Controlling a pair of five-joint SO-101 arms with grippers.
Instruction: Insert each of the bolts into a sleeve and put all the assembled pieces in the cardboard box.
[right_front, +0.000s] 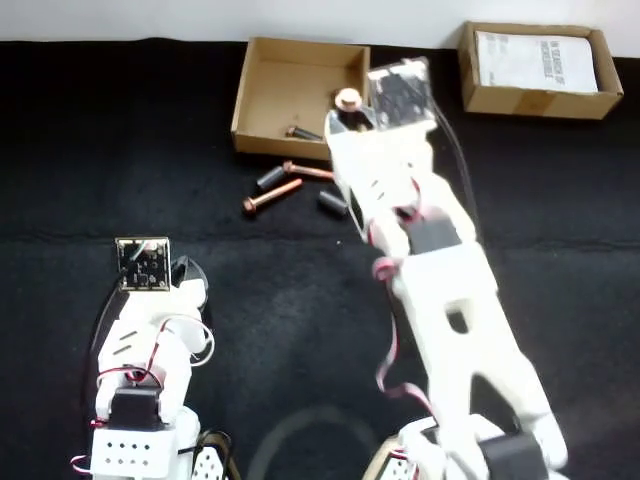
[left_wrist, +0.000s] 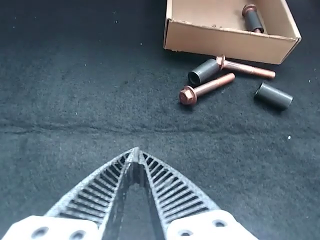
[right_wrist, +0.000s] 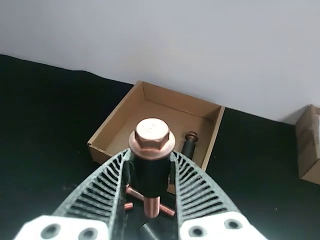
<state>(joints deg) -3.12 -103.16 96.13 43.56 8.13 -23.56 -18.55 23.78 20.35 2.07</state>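
The right gripper (right_wrist: 150, 161) is clenched on an assembled piece (right_wrist: 151, 175): a dark cylindrical sleeve with a copper hex-head bolt through it, held upright with the head on top. In the high view this piece sits at the 3 o'clock wall of the open brown cardboard box (right_front: 275, 85). The left gripper (left_wrist: 135, 156) is closed on nothing, parked at 7 o'clock from the box.

Hazards I judge from here:

1. The jaws grip the sleeve only. If I tilt the wrist past level, the bolt can slide out.
2. Releasing this close to the wall can bounce the piece off the rim onto the black cloth.
3. A drop may strike the finished piece (right_front: 303, 132) already in the box.
4. Two loose copper bolts (right_front: 272, 194) and two dark sleeves (right_front: 333, 202) lie at 6 o'clock of the box, beside the arm. A low retreat can scatter them.
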